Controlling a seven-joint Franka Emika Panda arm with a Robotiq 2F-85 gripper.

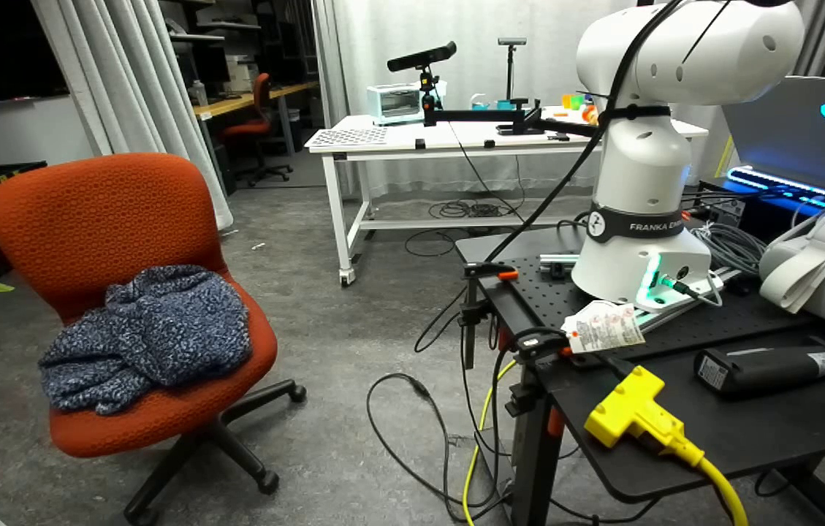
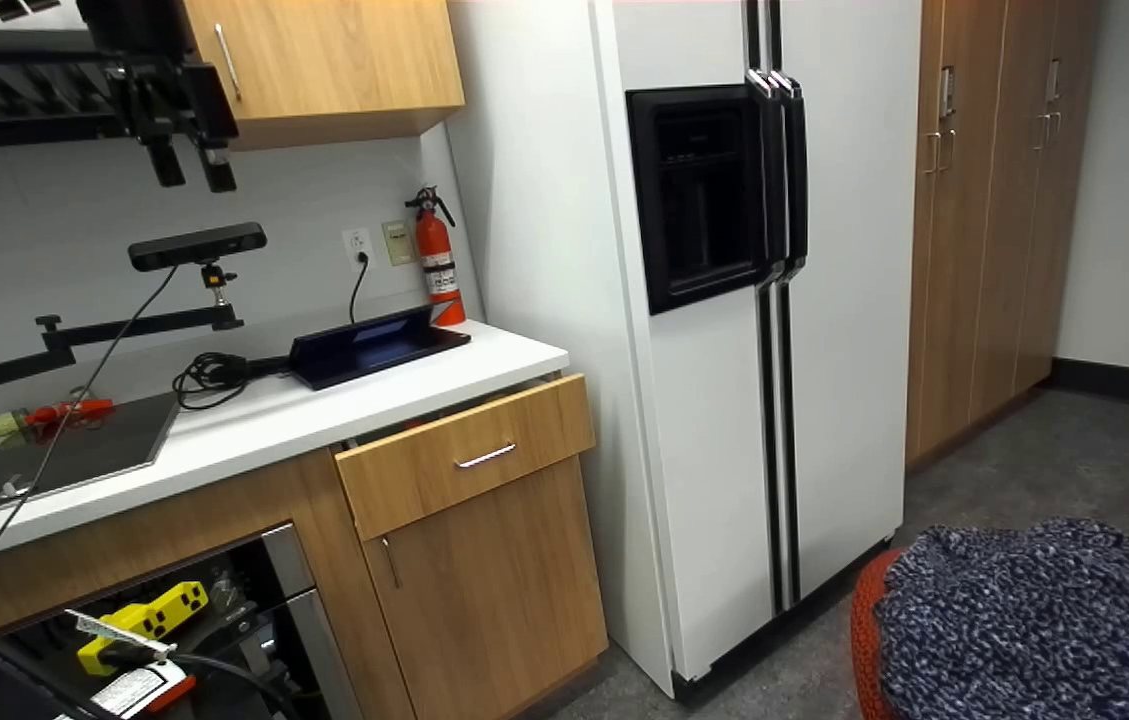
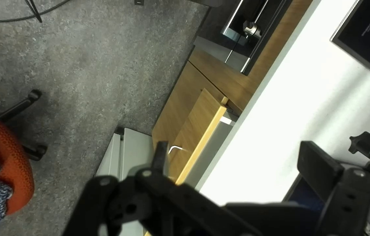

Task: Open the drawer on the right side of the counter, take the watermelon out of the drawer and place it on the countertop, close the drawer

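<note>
The wood-front drawer point(image 2: 464, 455) under the right end of the counter is partly open, with its silver handle facing out. In the wrist view the drawer point(image 3: 201, 131) shows a tan front edge and a narrow strip of its inside beside the counter edge. The watermelon is not in view; most of the drawer's inside is hidden under the countertop. The white countertop point(image 2: 274, 440) also fills much of the right side of the wrist view point(image 3: 270, 131). My gripper point(image 2: 192, 178) is high above the counter, fingers pointing down. In the wrist view the gripper point(image 3: 235, 150) is open and empty.
A dark flat screen device point(image 2: 379, 345), a coiled cable point(image 2: 214, 375) and a fire extinguisher point(image 2: 437, 260) stand on the counter. A camera on an arm point(image 2: 199, 245) is below the gripper. An upper cabinet point(image 2: 334, 60), cooktop point(image 2: 74, 450) and fridge point(image 2: 554, 300) are nearby.
</note>
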